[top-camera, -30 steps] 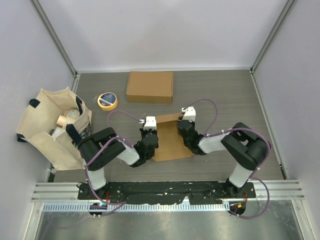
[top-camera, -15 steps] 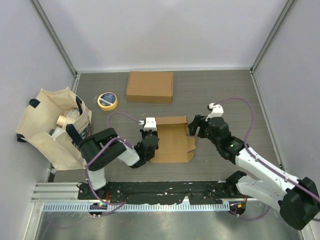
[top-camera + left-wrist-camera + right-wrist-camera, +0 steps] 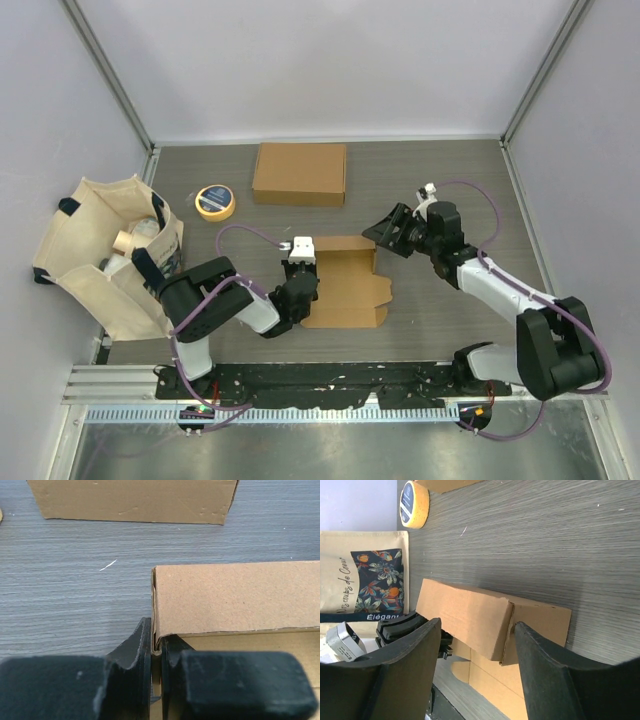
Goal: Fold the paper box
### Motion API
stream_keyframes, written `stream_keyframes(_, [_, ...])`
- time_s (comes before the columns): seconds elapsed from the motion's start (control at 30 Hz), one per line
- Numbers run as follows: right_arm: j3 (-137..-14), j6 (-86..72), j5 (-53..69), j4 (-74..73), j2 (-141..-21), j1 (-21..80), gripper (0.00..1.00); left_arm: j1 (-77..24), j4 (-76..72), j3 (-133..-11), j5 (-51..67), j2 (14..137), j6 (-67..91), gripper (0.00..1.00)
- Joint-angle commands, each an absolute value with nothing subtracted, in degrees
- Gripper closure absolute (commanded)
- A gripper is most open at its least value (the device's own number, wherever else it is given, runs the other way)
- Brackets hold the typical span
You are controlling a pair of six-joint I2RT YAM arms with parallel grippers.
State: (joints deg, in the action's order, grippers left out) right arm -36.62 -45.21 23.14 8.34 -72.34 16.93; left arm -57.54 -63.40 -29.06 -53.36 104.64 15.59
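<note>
On the table point(image 3: 450, 180) between my arms, the paper box point(image 3: 345, 285) lies open with my left claw point(image 3: 156, 650) clamped on its left wall, while my right claw point(image 3: 476, 627) hangs spread apart near its far right corner.

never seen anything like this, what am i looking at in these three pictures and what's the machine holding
These are two robot arms bolted at the near edge of a table, each ending in a two-finger gripper. The wide picture looks down from above; the other two come from wrist cameras, so black fingers show close up. On the table lie a half-folded cardboard box, a closed box, a yellow tape roll and a cloth tote bag. The left gripper is pinched on the half-folded box's left edge. The right gripper is open and holds nothing.
</note>
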Motion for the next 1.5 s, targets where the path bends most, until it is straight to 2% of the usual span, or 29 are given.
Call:
stream_keyframes(0.0, [-34.46,-45.45,27.69,17.05,-73.56,16.88,0.38,-57.83,-66.62,-28.74,-54.76,104.15,14.76,1.00])
stream_keyframes(0.13, [-28.50,-43.33,26.98,20.20,-74.18,16.88,0.44,-57.83,-66.53,-28.30,-54.58,104.24,14.94,1.00])
stream_keyframes(0.33, [-23.83,-42.45,26.55,26.54,-77.78,16.88,0.60,-57.83,-66.53,-28.04,-54.23,105.12,15.91,1.00])
stream_keyframes(0.43, [-23.12,-40.87,25.40,27.51,-77.87,16.88,0.74,-57.83,-66.53,-28.04,-54.14,105.47,16.26,1.00])
stream_keyframes(0.53, [-23.55,-39.90,24.88,26.81,-77.26,16.88,0.77,-57.92,-66.53,-27.69,-53.79,105.47,16.79,1.00])
stream_keyframes(0.6, [-24.87,-37.20,24.79,23.66,-75.77,16.79,0.71,-57.92,-66.27,-27.51,-53.70,105.03,17.05,1.00])
stream_keyframes(0.63, [-26.44,-36.39,23.39,19.12,-74.72,16.79,0.61,-57.92,-65.83,-27.34,-53.44,104.68,17.22,1.00])
stream_keyframes(0.67, [-27.15,-35.69,22.25,16.38,-71.66,16.79,0.56,-57.92,-65.13,-27.33,-53.09,103.81,17.31,1.00])
stream_keyframes(0.7, [-28.20,-34.73,19.63,12.35,-69.98,16.79,0.50,-57.92,-63.30,-27.42,-52.91,103.28,17.58,0.95])
stream_keyframes(0.73, [-30.30,-33.32,14.55,4.30,-68.22,16.79,0.42,-57.92,-62.32,-27.33,-52.56,102.66,18.27,0.84])
stream_keyframes(0.77, [-31.28,-32.53,12.59,0.83,-65.51,16.70,0.39,-57.92,-61.18,-27.16,-51.78,100.74,19.15,0.61])
stream_keyframes(0.8, [-32.25,-31.74,10.65,-3.21,-64.35,16.61,0.37,-58.01,-58.39,-26.20,-51.33,99.33,20.20,0.52])
stream_keyframes(0.87, [-35.93,-31.38,3.48,-15.16,-63.02,16.44,0.33,-58.09,-54.78,-25.14,-50.28,95.47,24.07,0.38])
stream_keyframes(0.97, [-39.11,-32.25,0.26,-27.49,-61.79,16.35,0.30,-58.10,-42.23,-24.52,-48.09,85.63,29.43,0.27])
stream_keyframes(1.0, [-39.29,-32.26,0.87,-29.51,-61.35,16.35,0.30,-58.10,-33.23,-25.13,-46.77,79.51,31.53,0.25])
stream_keyframes(1.07, [-37.63,-32.08,4.55,-33.04,-60.82,16.35,0.30,-58.10,-24.74,-26.01,-42.65,73.94,35.48,0.24])
stream_keyframes(1.1, [-36.49,-32.08,13.79,-33.13,-60.65,16.35,0.32,-58.10,-15.04,-27.49,-38.28,70.78,37.16,0.25])
stream_keyframes(1.13, [-34.82,-32.60,17.19,-32.26,-60.38,17.13,0.35,-57.92,-11.03,-27.94,-35.45,65.62,38.40,0.25])
stream_keyframes(1.27, [-32.62,-40.15,19.43,-32.18,-58.89,25.11,0.39,-57.31,-4.14,-27.77,-17.88,53.81,38.76,0.26])
stream_keyframes(1.33, [-28.68,-44.37,19.95,-26.50,-58.10,28.02,0.39,-57.30,1.73,-30.31,-10.33,49.86,38.06,0.27])
stream_keyframes(1.47, [-23.73,-50.88,17.94,-16.80,-59.05,32.08,0.43,-57.48,4.48,-32.78,3.67,49.21,33.06,0.27])
